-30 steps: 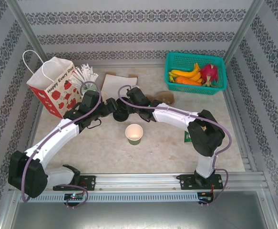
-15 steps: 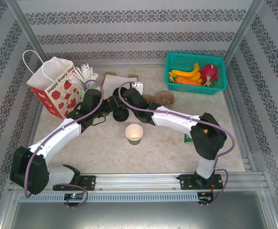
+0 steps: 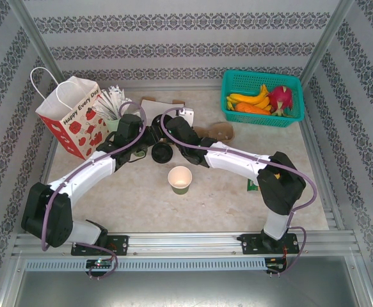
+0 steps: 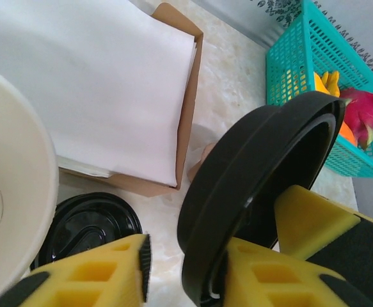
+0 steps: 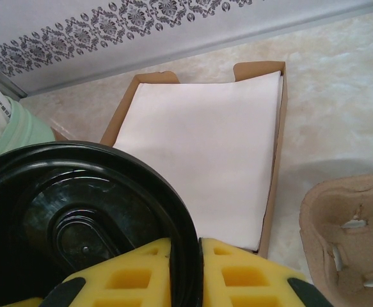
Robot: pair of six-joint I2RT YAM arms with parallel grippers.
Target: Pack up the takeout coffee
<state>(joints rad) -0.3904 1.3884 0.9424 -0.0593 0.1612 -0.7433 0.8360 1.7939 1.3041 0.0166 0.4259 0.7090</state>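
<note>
Your right gripper pinches the rim of a round black plastic lid over the far bench, your left gripper narrow beside it, grip unclear, and the open green-sided paper cup stands just nearer you.

I seem to work in a staged lab booth: aluminium frame posts, wallpapered panels, a rail-edged table.

A lidless green cup is stood upright on the desk; one black lid is laid flat, a second lid held on edge.
</note>
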